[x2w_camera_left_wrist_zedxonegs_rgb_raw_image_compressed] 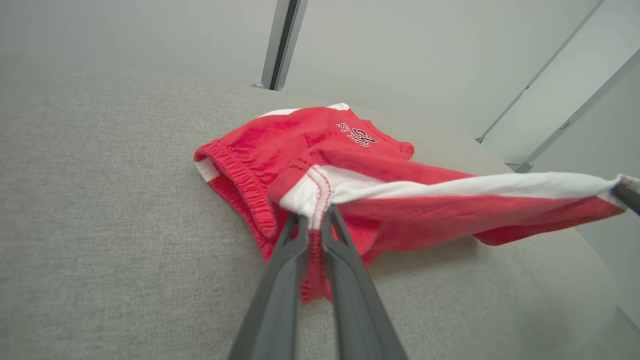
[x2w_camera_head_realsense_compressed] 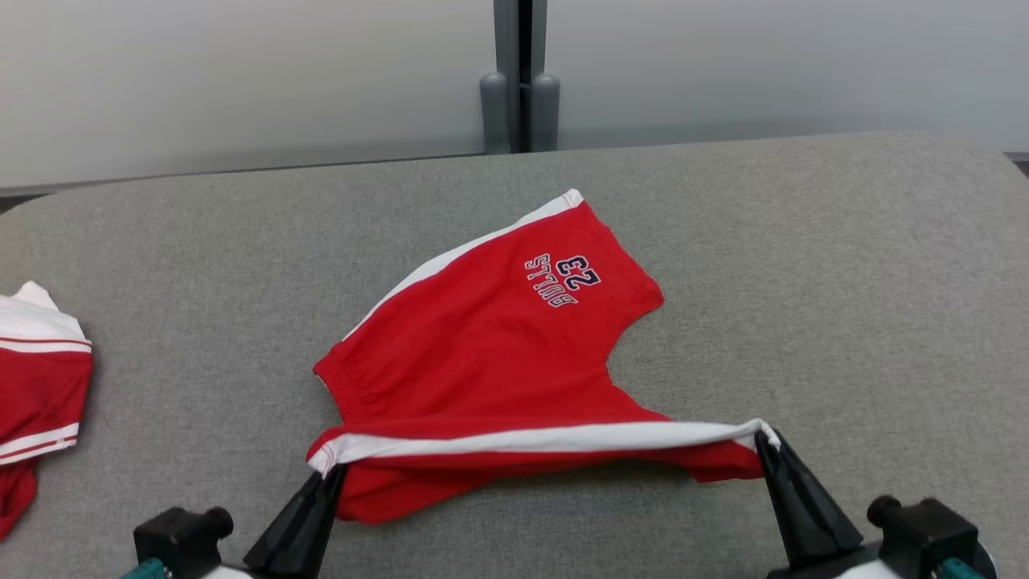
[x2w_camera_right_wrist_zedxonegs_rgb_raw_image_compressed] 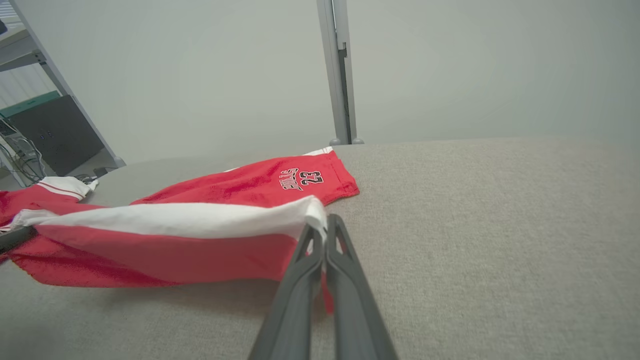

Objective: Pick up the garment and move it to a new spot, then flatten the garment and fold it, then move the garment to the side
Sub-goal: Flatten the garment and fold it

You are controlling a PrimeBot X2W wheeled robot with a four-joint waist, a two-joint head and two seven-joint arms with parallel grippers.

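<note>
As the left gripper (x2w_camera_head_realsense_compressed: 331, 474) and right gripper (x2w_camera_head_realsense_compressed: 765, 446) each clamp one end of the white side stripe (x2w_camera_head_realsense_compressed: 547, 438) on the red basketball shorts (x2w_camera_head_realsense_compressed: 482, 354), that edge stretches crosswise between them. The rest lies just beyond both fingertips on the grey table (x2w_camera_head_realsense_compressed: 804, 281).

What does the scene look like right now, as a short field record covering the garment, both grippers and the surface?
garment: red shorts, white side stripes, "23" print on the far leg
garment state: near white-striped edge lifted and stretched between the two grippers; the rest lies on the surface
left gripper: shut on the left end of that edge
right gripper: shut on the right end of that edge
surface: grey padded table
other: second red and white garment at the table's left edge, apart from the shorts
</note>
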